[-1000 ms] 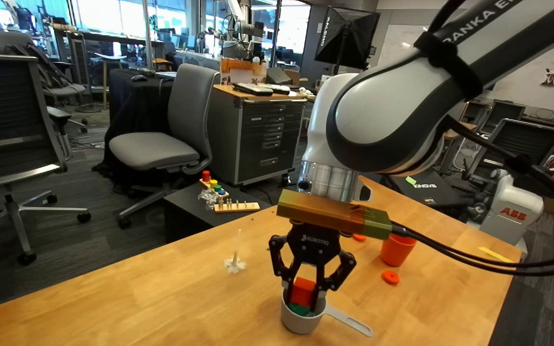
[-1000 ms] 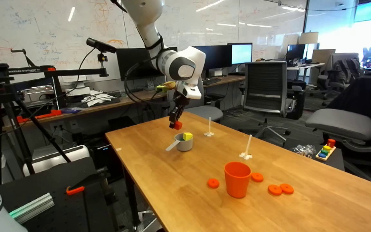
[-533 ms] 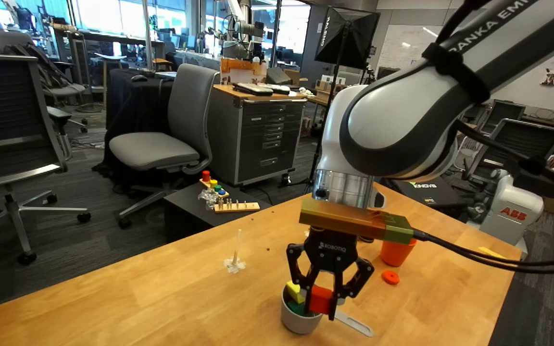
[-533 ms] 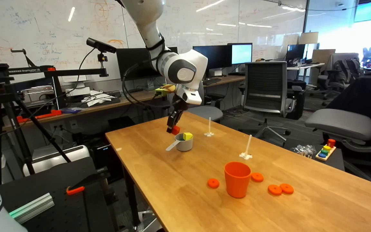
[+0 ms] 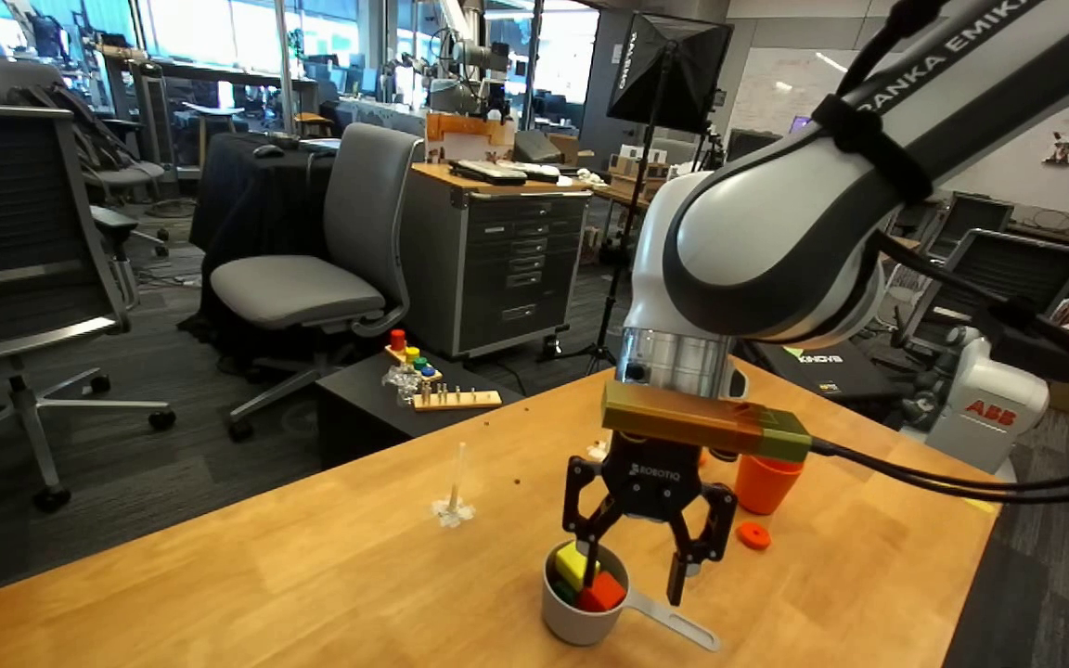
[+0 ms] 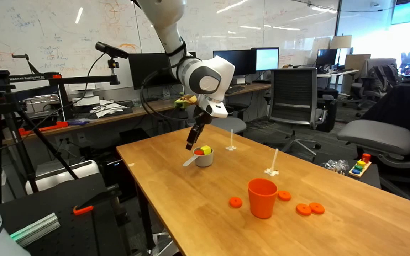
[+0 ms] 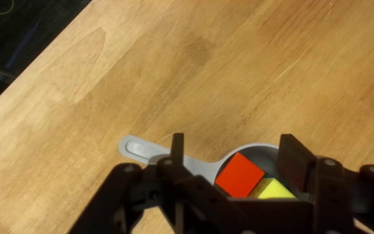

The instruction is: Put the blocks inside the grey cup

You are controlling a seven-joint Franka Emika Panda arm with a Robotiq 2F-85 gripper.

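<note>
The grey cup stands upright on the table, with its flat handle reaching out to one side. Inside it rest a red block, a yellow block and a green block, the green one mostly hidden under the others. My gripper is spread open right over the cup, nothing between its fingers. In the wrist view one finger crosses above the handle and the opposite one covers part of the cup's far side.
A taller orange cup stands farther along the table, with several orange discs around it. Two thin pegs stand upright on taped bases. The table's edge runs past the handle side.
My gripper has shifted towards the handle side of the cup, then opened. The red block, held between the fingers before, has dropped into the cup beside the yellow one.
</note>
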